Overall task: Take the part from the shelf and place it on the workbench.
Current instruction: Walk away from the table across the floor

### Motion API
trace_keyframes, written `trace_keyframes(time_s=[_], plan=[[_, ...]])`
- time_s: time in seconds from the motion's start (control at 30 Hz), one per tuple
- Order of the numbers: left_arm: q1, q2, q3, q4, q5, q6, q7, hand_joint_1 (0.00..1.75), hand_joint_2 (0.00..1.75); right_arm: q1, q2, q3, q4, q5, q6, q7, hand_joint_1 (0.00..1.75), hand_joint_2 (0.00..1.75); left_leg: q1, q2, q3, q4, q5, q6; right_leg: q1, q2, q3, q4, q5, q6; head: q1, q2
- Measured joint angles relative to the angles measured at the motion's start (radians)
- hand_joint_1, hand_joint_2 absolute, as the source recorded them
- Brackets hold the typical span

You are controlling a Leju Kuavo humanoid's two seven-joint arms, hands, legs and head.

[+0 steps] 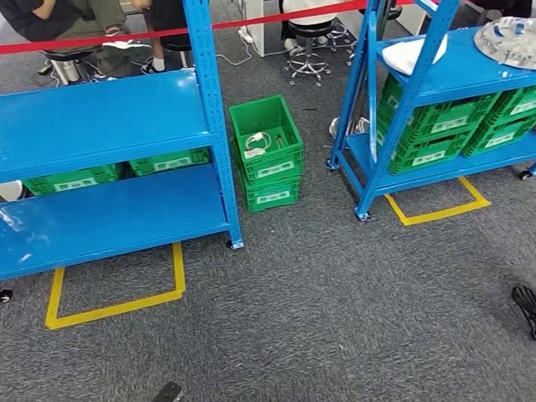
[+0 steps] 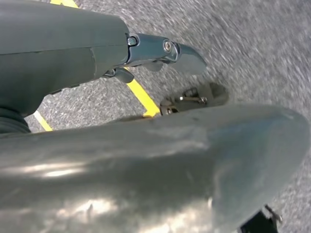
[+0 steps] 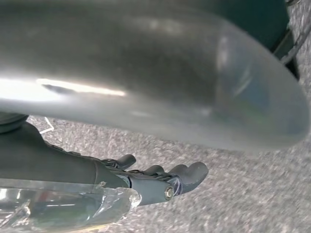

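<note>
A round silver part [image 1: 509, 40] lies on the top board of the right blue shelf [image 1: 442, 71], at the far right of the head view, with a white flat piece [image 1: 410, 52] beside it. My left hand [image 1: 168, 392] hangs low at the bottom edge of the head view, far from the shelves. In the left wrist view that left hand [image 2: 110, 53] has its dark fingers [image 2: 165, 48] stretched out over grey carpet with nothing in them. My right hand [image 1: 526, 306] is not in the head view. Seen from the right wrist, the right hand [image 3: 146, 182] is empty too, its fingers extended.
A second blue shelf [image 1: 101, 126] stands on the left with green crates [image 1: 73, 178] under its top board. Two stacked green crates [image 1: 266, 151] sit on the carpet between the shelves. Yellow tape [image 1: 114, 306] marks the floor. A red barrier tape [image 1: 126, 35] and seated people are behind.
</note>
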Motion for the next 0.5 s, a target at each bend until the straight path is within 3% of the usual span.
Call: trace_keyframes(time_s=[0.03,0.1,0.17,0.23,0.3,0.37,0.4,0.43,0.5], plan=[[-0.001,-0.004,0.000,0.001,-0.002,0.000,0.000,0.00,0.00,0.000,-0.001,0.000,-0.003,0.000,0.000,0.000,0.00,0.00,0.002,0.007,-0.010,-0.005,0.004,0.007,0.001,-0.008,-0.005,0.012,-0.004,0.011,-0.004,0.000],[0.000,-0.008,0.001,0.003,-0.007,0.001,0.000,0.00,0.00,0.001,-0.003,0.000,-0.009,0.001,-0.002,0.001,0.00,0.00,0.006,0.000,-0.030,0.016,-0.009,0.040,0.003,-0.022,-0.011,0.027,-0.009,0.027,-0.003,0.001],[0.002,-0.010,0.001,0.004,-0.012,0.002,0.000,0.00,0.00,0.002,-0.003,0.002,-0.013,0.001,-0.004,0.001,0.00,0.00,0.009,-0.019,-0.034,0.030,-0.003,0.056,0.002,-0.017,-0.011,0.039,-0.025,0.036,0.009,0.001],[0.002,-0.012,0.001,0.004,-0.016,0.001,0.000,0.00,0.00,0.003,-0.001,0.006,-0.016,0.001,-0.004,0.001,0.00,0.00,0.004,-0.035,-0.036,0.030,0.002,0.067,0.003,0.019,-0.044,0.116,-0.082,0.031,0.022,0.001],[0.001,-0.013,0.001,0.004,-0.018,0.000,0.000,0.00,0.00,0.003,-0.001,0.009,-0.018,0.001,-0.003,0.002,0.00,0.00,-0.007,-0.055,-0.041,0.027,0.008,0.076,0.015,0.050,-0.116,0.254,-0.148,0.015,0.031,0.001],[0.001,-0.013,0.001,0.004,-0.018,-0.002,0.000,0.00,0.00,0.002,-0.001,0.010,-0.018,0.001,-0.003,0.002,0.00,0.00,-0.029,-0.079,-0.047,0.026,0.012,0.084,0.038,0.060,-0.164,0.331,-0.158,-0.013,0.033,0.001],[0.001,-0.013,0.002,0.004,-0.018,-0.002,0.000,0.00,0.00,0.002,-0.001,0.011,-0.018,0.001,-0.002,0.003,0.00,0.00,-0.042,-0.094,-0.048,0.026,0.012,0.089,0.053,0.069,-0.163,0.316,-0.136,-0.038,0.033,0.001],[0.001,-0.013,0.002,0.004,-0.018,-0.003,0.000,0.00,0.00,0.002,0.000,0.012,-0.019,0.001,-0.002,0.003,0.00,0.00,-0.056,-0.110,-0.047,0.025,0.013,0.096,0.071,0.086,-0.145,0.267,-0.100,-0.069,0.033,0.001],[-0.002,-0.018,0.002,0.005,-0.018,-0.003,-0.001,0.00,0.00,0.004,-0.001,0.016,-0.022,0.001,-0.002,0.003,0.00,0.00,-0.074,-0.142,-0.048,0.023,0.013,0.110,0.103,0.152,-0.096,0.148,-0.037,-0.144,0.024,0.001]])
